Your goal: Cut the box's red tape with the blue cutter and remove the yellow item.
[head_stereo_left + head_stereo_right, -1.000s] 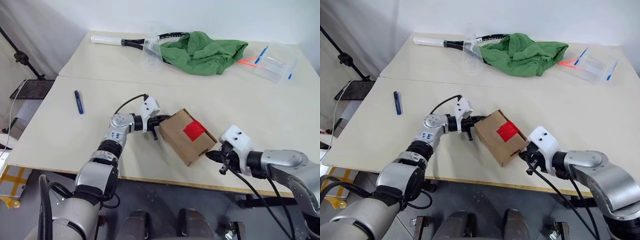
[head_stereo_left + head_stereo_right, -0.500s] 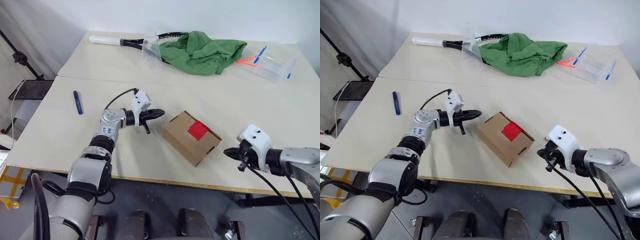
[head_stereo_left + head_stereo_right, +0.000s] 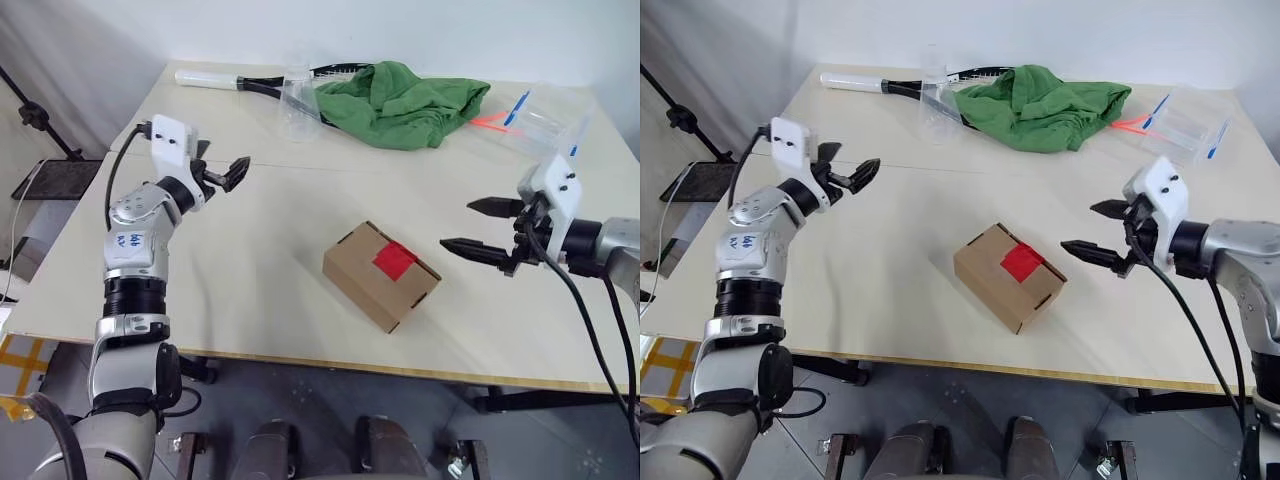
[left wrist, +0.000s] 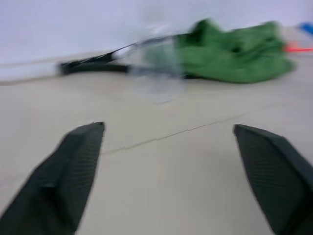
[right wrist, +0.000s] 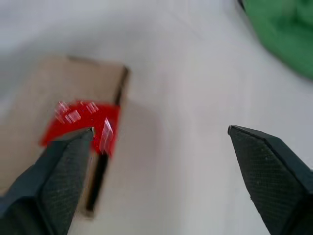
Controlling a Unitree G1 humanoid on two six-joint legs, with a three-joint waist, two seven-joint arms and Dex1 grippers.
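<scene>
The brown box [image 3: 380, 276] lies flat on the table near the front edge, with the red tape [image 3: 393, 261] on its top face. The tape [image 5: 83, 122] also appears in the right wrist view, ahead of the left fingertip. My right gripper [image 3: 476, 228] hovers open just right of the box, pointing at it, with nothing between its fingers. Far to the left of the box, my left gripper [image 3: 222, 165] is raised, open and empty, and points toward the back of the table. The blue cutter and the yellow item are hidden.
A green cloth [image 3: 405, 100] lies at the back over a racket [image 3: 240, 82], with a clear cup [image 3: 297, 100] beside it. Clear plastic packaging with light blue sticks [image 3: 545, 120] sits at the back right. A seam [image 3: 300, 165] crosses the table.
Both grippers have let go of the box and opened wide. The left arm swung up and far left; the right rose and drew off to the right. The box rests on the table.
</scene>
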